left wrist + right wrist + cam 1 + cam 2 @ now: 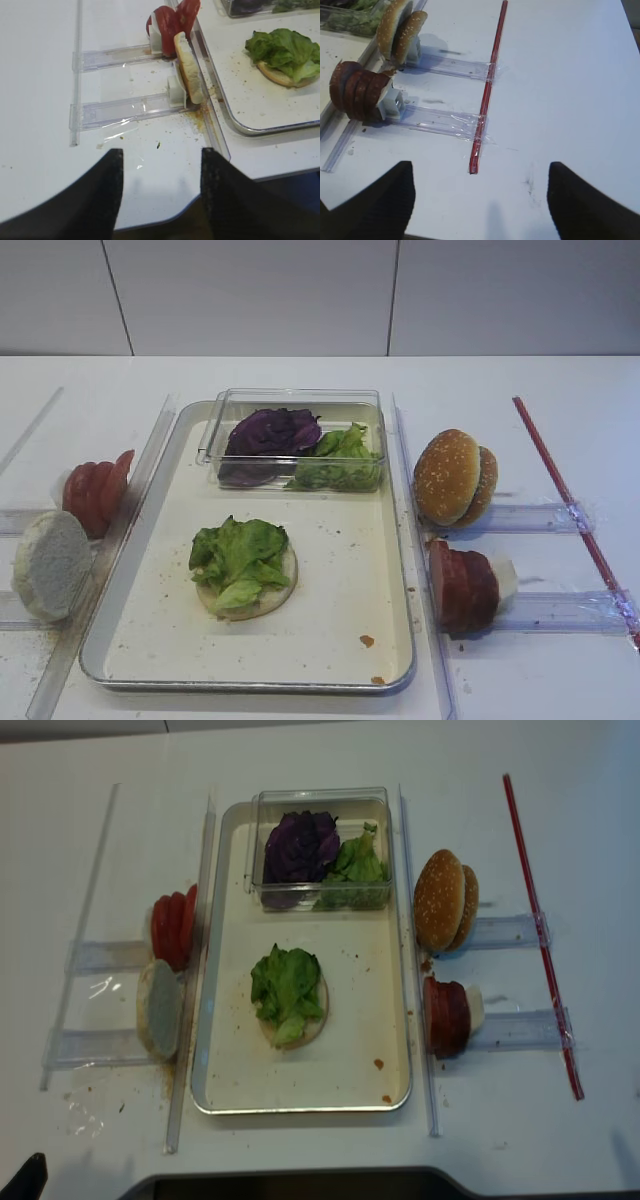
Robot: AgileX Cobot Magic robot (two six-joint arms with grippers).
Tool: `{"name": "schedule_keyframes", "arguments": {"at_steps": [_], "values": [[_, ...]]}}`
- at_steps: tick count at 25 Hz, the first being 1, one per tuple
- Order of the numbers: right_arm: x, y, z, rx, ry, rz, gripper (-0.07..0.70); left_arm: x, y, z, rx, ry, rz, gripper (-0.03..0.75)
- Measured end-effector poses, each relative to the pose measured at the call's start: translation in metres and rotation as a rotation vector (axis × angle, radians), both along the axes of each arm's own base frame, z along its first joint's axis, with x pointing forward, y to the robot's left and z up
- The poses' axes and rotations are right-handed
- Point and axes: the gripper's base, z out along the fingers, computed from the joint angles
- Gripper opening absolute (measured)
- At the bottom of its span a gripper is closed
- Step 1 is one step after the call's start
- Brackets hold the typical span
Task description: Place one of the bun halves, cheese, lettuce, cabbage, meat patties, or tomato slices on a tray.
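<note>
Both grippers' jaws apart and empty, right gripper point(479, 200) faces soft, slick meat patties point(357, 90) upper left: pinch the end disc's rim.

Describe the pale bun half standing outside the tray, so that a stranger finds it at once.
Start at the tray; outside its left edge, two foods stand on edge. The bun half is the nearer one, in front of the tomato slices. It is a whitish, floury round, not red.

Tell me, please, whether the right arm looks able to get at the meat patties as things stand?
Probably yes. The right gripper is open and empty, and the meat patties stand on edge in their clear holder right of the tray, with only bare table in between. The sesame bun halves sit behind them.
</note>
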Motion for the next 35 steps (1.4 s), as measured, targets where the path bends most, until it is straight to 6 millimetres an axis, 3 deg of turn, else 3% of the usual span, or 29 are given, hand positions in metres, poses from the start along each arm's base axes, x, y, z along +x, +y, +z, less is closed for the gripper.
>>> {"name": "schedule_keyframes", "arguments": {"at_steps": [35], "values": [[0.0,0.0,0.0,0.0,0.0,0.0,0.568,0.0,0.0,0.0,0.0,0.0,0.0,0.337]]}}
